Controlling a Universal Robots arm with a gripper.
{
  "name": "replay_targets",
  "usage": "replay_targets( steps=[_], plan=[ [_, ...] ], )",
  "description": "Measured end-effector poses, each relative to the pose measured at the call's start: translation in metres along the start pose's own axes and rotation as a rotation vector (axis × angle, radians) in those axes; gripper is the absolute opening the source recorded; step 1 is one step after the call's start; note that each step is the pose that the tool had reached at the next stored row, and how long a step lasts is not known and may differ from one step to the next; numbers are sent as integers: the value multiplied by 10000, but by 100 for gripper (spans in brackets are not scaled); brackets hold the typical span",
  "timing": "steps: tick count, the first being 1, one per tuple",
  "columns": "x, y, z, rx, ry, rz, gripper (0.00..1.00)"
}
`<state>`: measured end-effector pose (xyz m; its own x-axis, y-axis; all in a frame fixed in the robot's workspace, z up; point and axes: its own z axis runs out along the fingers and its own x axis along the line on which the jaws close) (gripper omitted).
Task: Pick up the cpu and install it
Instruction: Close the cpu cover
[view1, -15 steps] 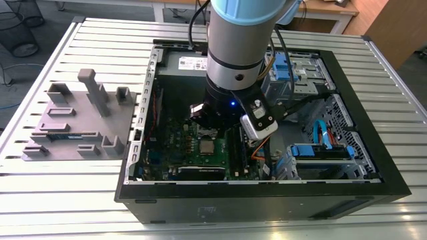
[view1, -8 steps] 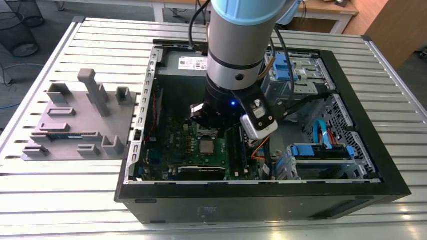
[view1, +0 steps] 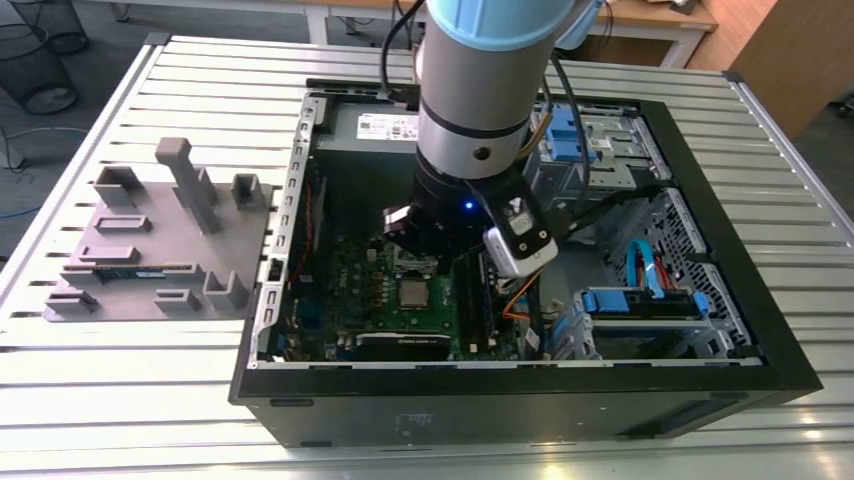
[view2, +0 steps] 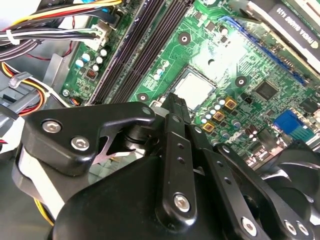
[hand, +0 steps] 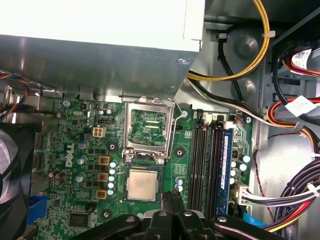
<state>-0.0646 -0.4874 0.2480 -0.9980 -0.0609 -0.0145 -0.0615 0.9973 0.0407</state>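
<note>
The cpu is a small silver square lying flat in the socket of the green motherboard; in the second wrist view the cpu sits just beyond the fingertips, and in the exterior view the cpu shows below the arm's wrist. The socket's metal frame stands hinged open beside it. My gripper hovers a little above the board at the chip's edge, its black fingers pressed together with nothing between them.
The open computer case lies on a slatted table. Memory slots run beside the socket, and bundled cables and drive bays fill that side. A grey parts fixture stands outside the case at the exterior view's left.
</note>
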Motion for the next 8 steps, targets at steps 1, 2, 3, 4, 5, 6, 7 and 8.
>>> replay_targets(
  steps=[1, 2, 3, 4, 5, 6, 7, 8],
  plan=[
    [-3, 4, 2, -2, 0, 0, 11],
    [-5, 8, 5, -2, 0, 0, 11],
    [-8, 11, 7, -3, -1, -1, 11],
    [-10, 14, 8, -4, -1, 0, 11],
    [-12, 15, 10, -5, -1, -1, 11],
    [-14, 17, 11, -6, -2, -1, 11],
    [-16, 19, 12, -5, -1, 0, 11],
    [-17, 22, 14, -7, -1, 0, 11]
  ],
)
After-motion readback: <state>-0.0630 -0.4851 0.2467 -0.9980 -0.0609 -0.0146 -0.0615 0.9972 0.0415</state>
